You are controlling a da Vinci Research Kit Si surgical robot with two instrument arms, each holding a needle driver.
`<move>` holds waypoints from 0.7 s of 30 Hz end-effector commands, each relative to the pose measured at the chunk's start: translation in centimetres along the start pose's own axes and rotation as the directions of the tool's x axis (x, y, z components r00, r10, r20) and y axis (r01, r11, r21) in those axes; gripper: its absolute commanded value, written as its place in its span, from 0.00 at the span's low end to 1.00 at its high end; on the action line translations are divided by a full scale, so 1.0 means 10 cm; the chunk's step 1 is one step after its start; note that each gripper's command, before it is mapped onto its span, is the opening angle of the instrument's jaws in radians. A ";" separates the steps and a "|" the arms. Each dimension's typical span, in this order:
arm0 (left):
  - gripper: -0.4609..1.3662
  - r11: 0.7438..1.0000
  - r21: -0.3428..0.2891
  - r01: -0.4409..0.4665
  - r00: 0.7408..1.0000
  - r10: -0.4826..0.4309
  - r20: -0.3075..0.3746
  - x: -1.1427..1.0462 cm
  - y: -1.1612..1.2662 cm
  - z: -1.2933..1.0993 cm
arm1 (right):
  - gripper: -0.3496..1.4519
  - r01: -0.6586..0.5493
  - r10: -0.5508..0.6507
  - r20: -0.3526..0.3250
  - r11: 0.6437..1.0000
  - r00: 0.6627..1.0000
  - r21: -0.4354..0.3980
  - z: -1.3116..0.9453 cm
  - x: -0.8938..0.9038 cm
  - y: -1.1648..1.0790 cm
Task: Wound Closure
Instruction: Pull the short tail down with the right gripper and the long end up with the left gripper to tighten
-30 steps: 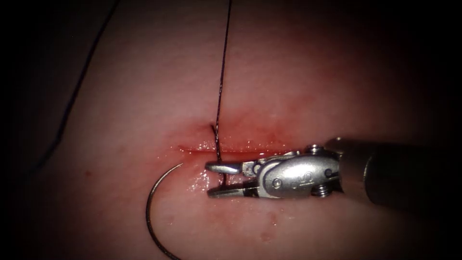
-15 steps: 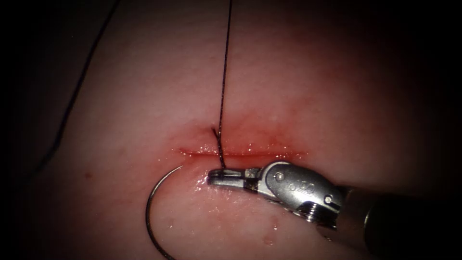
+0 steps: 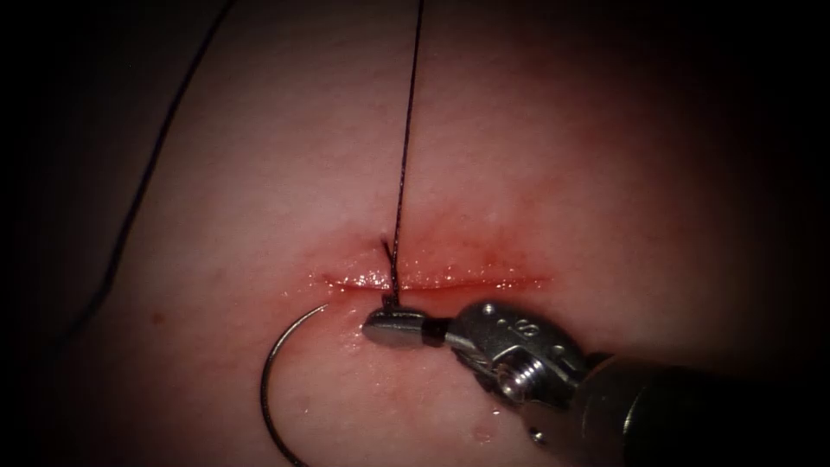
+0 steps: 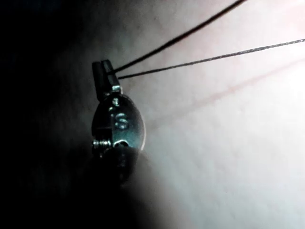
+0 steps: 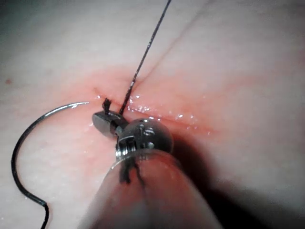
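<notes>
Now needle (image 3: pixel 270 380) free on tissue (image 3: pixel 605 156); right pincer (image 3: pixel 393 327) apparently grips thread (image 3: pixel 405 147).

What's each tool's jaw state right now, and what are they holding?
Left tool: shut on the thread.
Right tool: shut on the thread beside the cut.
Needle: lying free on the tissue, held by neither.

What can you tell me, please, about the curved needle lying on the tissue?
The needle is a thin, dark, shiny wire bent into a wide open arc. It lies flat on the tissue, free of it, below the cut's left end. One end points toward the right gripper, which is shut on the thread at the cut and does not touch the needle. The right wrist view shows thread trailing from its other end.
</notes>
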 end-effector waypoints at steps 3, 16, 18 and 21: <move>0.06 1.000 0.018 -0.024 0.999 0.023 0.023 0.000 -0.005 0.001 | 0.00 -0.071 0.071 0.005 0.997 0.997 0.006 -0.003 -0.002 -0.002; 0.06 0.983 0.051 -0.178 0.980 0.172 0.101 -0.002 -0.007 0.006 | 0.00 -0.192 0.192 0.008 0.980 0.981 0.044 -0.003 -0.018 -0.021; 0.06 0.977 0.060 -0.206 0.972 0.197 0.125 -0.004 -0.012 0.007 | 0.00 -0.201 0.200 0.018 0.978 0.980 0.049 0.000 -0.024 -0.026; 0.06 0.976 0.065 -0.206 0.971 0.197 0.133 -0.006 -0.016 0.008 | 0.00 -0.211 0.209 0.028 0.976 0.977 0.048 0.002 -0.030 -0.031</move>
